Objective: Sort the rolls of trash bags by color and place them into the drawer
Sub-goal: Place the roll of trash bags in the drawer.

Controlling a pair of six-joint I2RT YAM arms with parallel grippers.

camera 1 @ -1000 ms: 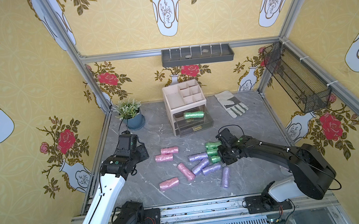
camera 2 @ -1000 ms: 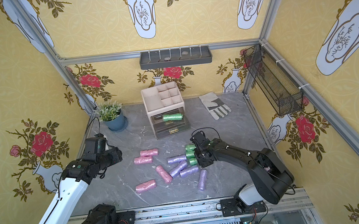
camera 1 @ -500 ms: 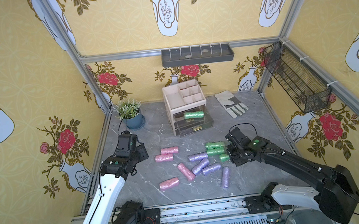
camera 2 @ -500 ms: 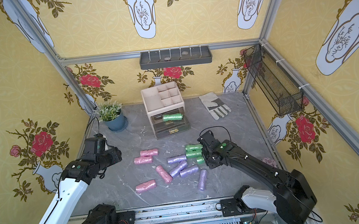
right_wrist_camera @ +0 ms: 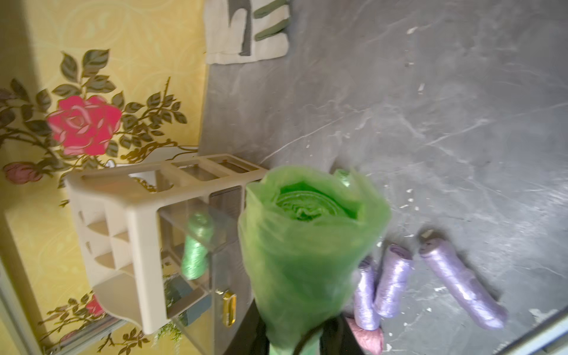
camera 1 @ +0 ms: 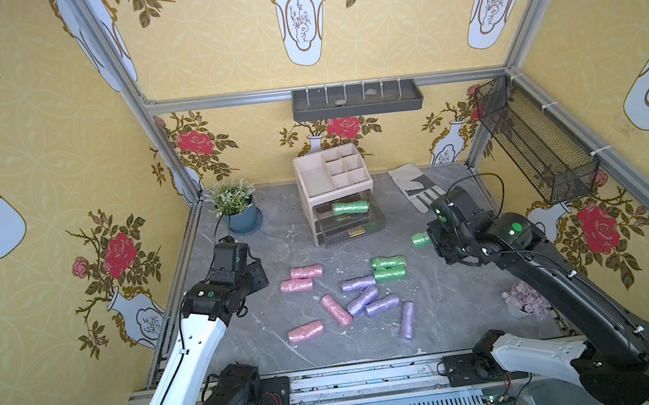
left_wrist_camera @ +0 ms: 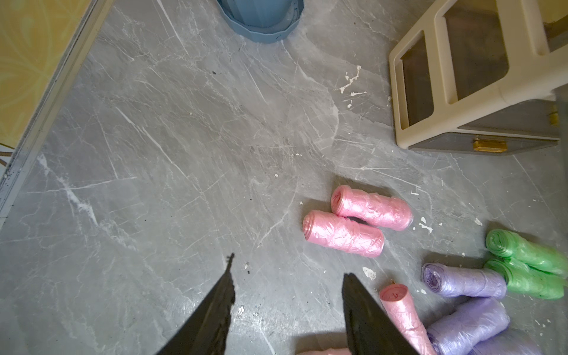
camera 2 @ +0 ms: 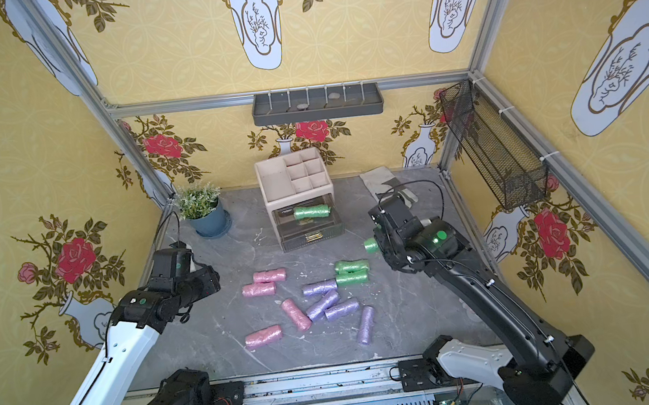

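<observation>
Green roll [camera 1: 420, 239] rides up off the tabletop [camera 1: 278, 249] now, pinched in our right gripper [camera 1: 433, 241], so the open drawer [camera 1: 357, 219] likely comes next; left gripper [left_wrist_camera: 287, 310] hangs spread, empty.

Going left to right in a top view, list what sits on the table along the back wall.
First the potted plant, then the drawer chest, then the glove.

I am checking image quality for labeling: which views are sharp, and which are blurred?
Right wrist view: blurred; the green roll close to the lens looks soft. Left wrist view: sharp; pink rolls crisp, with shiny highlights. Both top views: sharp, evenly lit.
</observation>
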